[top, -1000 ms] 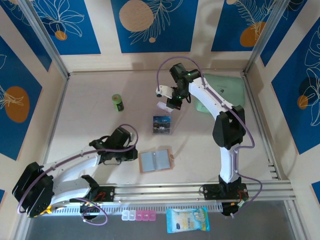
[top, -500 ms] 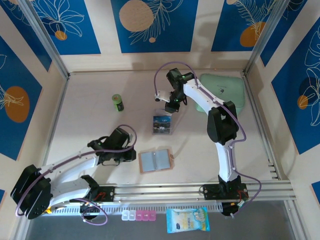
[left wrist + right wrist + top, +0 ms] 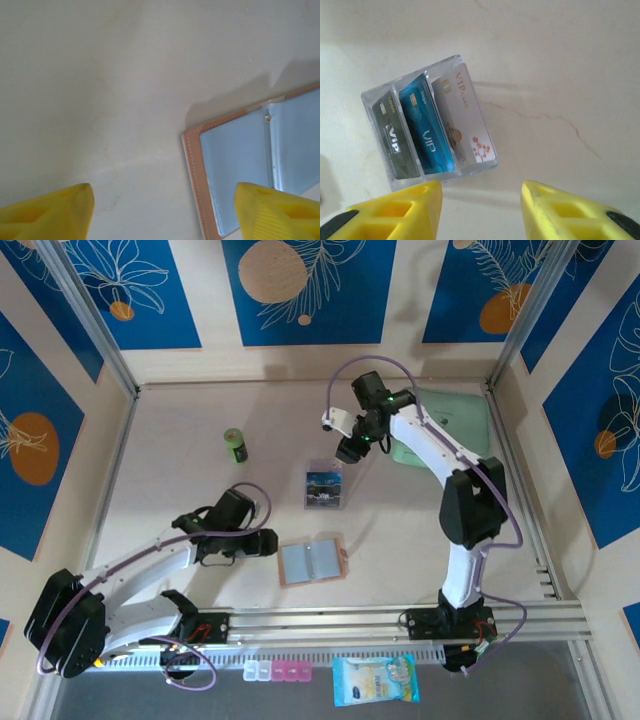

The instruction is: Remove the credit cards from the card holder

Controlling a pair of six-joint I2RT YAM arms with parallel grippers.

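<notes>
The card holder (image 3: pixel 312 562) lies open and flat near the front of the table, tan edge around grey-blue pockets (image 3: pixel 235 165). My left gripper (image 3: pixel 267 543) stands open just left of it; in the left wrist view the left gripper (image 3: pixel 165 215) has one yellow fingertip (image 3: pixel 277 210) over the holder's near corner. Three credit cards sit side by side in a clear tray (image 3: pixel 410 75): a dark card (image 3: pixel 395 142), a blue card (image 3: pixel 427 132) and a white card (image 3: pixel 465 120). My right gripper (image 3: pixel 347 452) hovers open and empty behind the tray (image 3: pixel 325 467), seen again as the right gripper (image 3: pixel 480 210).
A small green cylinder (image 3: pixel 234 445) stands at the back left. A mint-green case (image 3: pixel 445 420) lies at the back right, beside the right arm. Off the table's front edge lie a blue packet (image 3: pixel 374 680) and pink pill boxes (image 3: pixel 278 671).
The right gripper carried a white card over the tray, opened and let it go, then drew back. The left gripper went from shut to open beside the holder.
</notes>
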